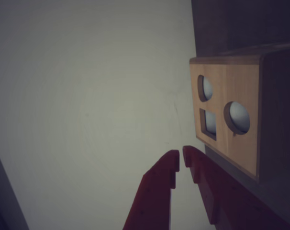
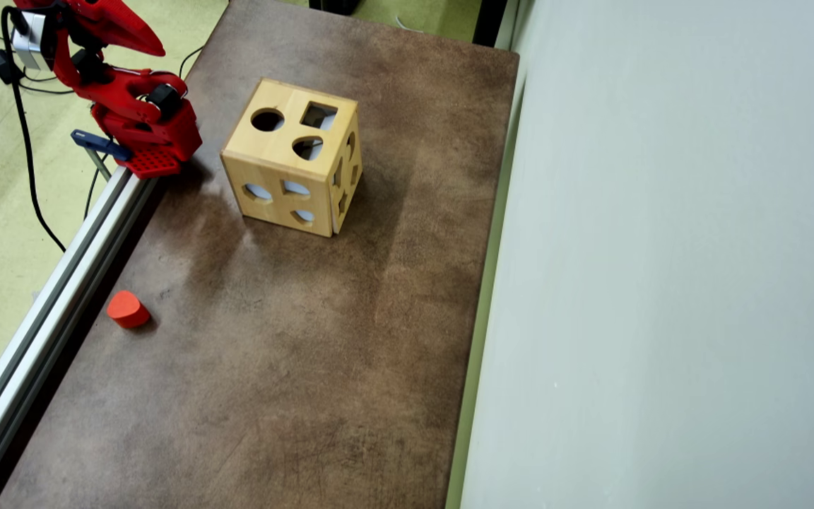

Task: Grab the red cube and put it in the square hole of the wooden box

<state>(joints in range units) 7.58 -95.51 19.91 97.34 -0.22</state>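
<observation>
In the overhead view, the red arm (image 2: 131, 106) is sitting folded at the far left corner of the brown counter (image 2: 294, 353), clamped beside a metal rail (image 2: 54, 297) running along the counter's left edge. Near that rail, well apart from the arm, an orange-red rounded block (image 2: 127, 309) is lying on the counter. No sharp-edged red cube is showing in either view. Further right, the wooden box (image 2: 276, 184) is standing upright on the counter, with the square hole (image 2: 319, 115) sitting in its top face beside a round cutout (image 2: 267, 119) and a half-round cutout (image 2: 307, 148). A pale wall (image 2: 661, 247) is bordering the counter on the right.

In the wrist view, the claw (image 1: 180, 160) is pointing toward the pale wall, with its two red fingers nearly meeting at the tips and leaving only a thin gap; it is gripping nothing. The wooden box is appearing to the right of the claw, turned sideways in this view.
</observation>
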